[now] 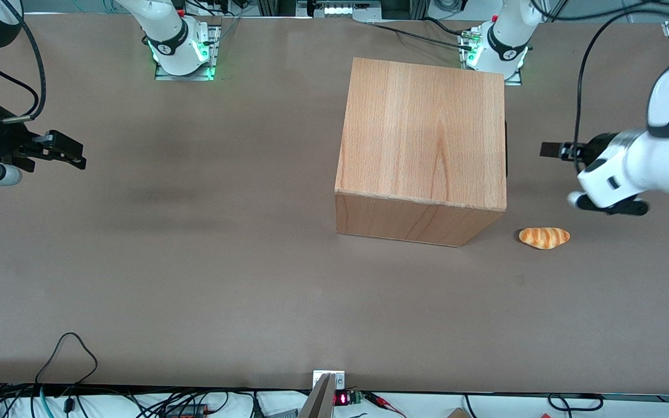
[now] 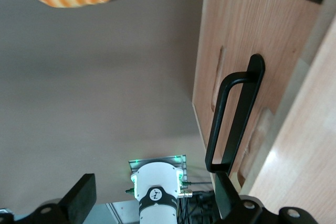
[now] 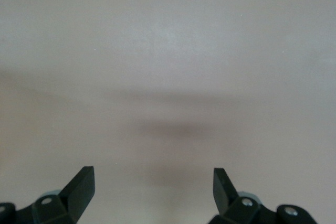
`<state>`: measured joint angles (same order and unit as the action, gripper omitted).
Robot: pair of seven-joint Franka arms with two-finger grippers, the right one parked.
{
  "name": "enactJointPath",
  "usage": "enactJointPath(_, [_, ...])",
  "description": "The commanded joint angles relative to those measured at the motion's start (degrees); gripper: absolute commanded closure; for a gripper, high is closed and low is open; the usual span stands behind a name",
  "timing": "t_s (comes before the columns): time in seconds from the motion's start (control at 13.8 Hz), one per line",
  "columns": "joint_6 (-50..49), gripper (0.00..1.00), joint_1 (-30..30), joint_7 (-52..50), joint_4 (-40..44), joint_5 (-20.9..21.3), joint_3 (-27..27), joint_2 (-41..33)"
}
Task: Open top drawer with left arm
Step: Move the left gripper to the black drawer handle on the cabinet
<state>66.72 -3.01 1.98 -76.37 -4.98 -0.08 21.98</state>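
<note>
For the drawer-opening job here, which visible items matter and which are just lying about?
Belongs to the job: the top drawer, its black handle, the wooden cabinet, and the left gripper, open, in front of the drawer and apart from the handle.

Lying about: croissant on the table.

The left arm [image 1: 654,165] is raised, its gripper [image 2: 155,195] kept above the table with fingers [image 2: 79,198] spread wide.
</note>
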Motion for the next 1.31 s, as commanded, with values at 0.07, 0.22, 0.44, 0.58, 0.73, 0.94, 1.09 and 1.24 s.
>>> enactJointPath(0.07, [-0.80,0.00,0.90,2.59,-1.32,-1.70,-0.19,-0.01])
enactJointPath(0.22, [1.65,0.00,0.64,2.59,-4.73,-1.70,-0.54,-1.05])
enactJointPath(0.44, [5.78,0.00,0.64,2.59,-9.93,-1.62,-1.94,-4.22])
enactJointPath(0.58, [6.75,0.00,0.72,3.28,-10.99,-1.61,-1.94,-4.40])
enactJointPath(0.73, [10.26,0.00,0.81,3.81,-15.63,-1.61,-2.03,-6.85])
enactJointPath(0.94, [11.85,0.00,1.34,4.96,-17.41,-1.79,-2.03,-6.95])
enactJointPath(1.09, [12.29,0.00,1.69,5.13,-18.03,-4.58,-2.03,-6.95])
enactJointPath(1.24, [12.56,0.00,1.78,5.22,-19.34,-6.09,-2.03,-7.04])
